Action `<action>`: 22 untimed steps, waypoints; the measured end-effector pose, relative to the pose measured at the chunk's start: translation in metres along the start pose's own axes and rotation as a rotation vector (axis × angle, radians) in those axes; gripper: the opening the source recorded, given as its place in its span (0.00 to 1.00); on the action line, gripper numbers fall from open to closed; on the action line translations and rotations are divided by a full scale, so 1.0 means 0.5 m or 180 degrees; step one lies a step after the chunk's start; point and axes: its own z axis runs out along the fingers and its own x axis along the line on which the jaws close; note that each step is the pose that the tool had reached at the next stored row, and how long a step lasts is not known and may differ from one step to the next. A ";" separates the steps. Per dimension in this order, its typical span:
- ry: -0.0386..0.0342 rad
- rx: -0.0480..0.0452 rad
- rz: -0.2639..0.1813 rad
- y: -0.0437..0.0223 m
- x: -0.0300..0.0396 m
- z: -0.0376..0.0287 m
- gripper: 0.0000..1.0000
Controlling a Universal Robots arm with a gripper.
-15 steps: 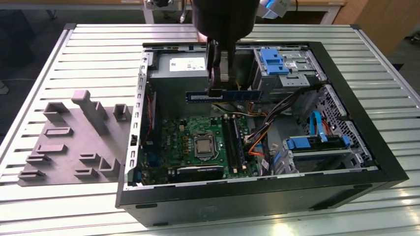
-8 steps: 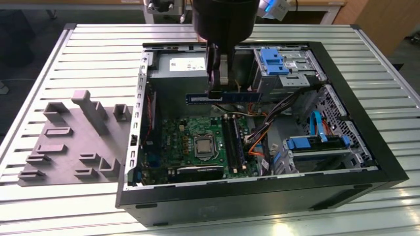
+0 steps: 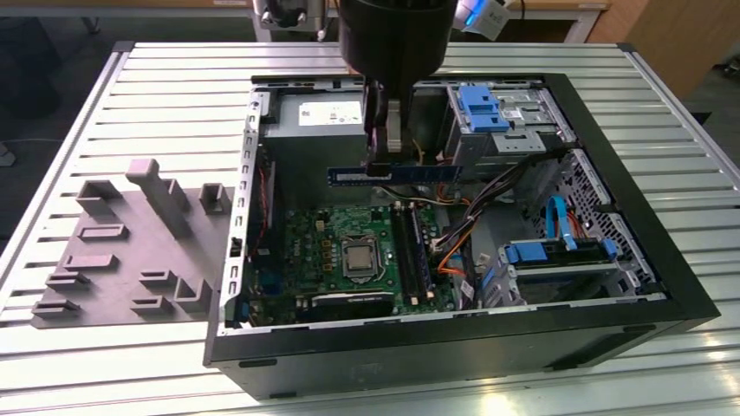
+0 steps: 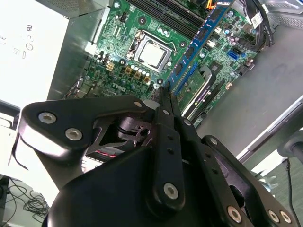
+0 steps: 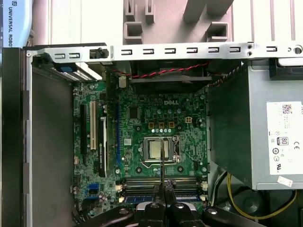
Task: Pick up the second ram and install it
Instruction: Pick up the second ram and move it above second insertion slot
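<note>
The second ram (image 3: pixel 405 173) is a dark-blue stick that hangs level above the open computer case, in front of the grey power supply. My gripper (image 3: pixel 379 166) comes down from above and is shut on it near its middle, a little toward the exterior view's left. In the second wrist view the ram (image 4: pixel 196 42) runs out from the gripper (image 4: pixel 165 92) over the motherboard, crosswise to the black memory slots (image 4: pixel 163 12). Those slots (image 3: pixel 410 247) lie below and nearer the case front, beside the processor socket (image 3: pixel 359 258). In the first wrist view the gripper (image 5: pixel 163 191) hovers over the slots (image 5: pixel 142 182).
A grey moulded holder tray (image 3: pixel 127 251) lies on the slatted table at the exterior view's left. Inside the case are the power supply (image 3: pixel 318 113), blue drive brackets (image 3: pixel 486 108) and loose cables (image 3: pixel 463 234). The case walls (image 3: pixel 243 217) stand around the motherboard.
</note>
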 end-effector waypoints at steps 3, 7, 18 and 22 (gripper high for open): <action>0.0000 0.0000 0.0000 0.000 0.000 0.002 0.11; 0.0000 0.0000 0.0000 0.000 0.000 0.004 0.11; 0.0001 0.0000 0.0000 0.000 0.000 0.009 0.11; 0.0001 0.0000 0.0000 0.000 0.000 0.012 0.11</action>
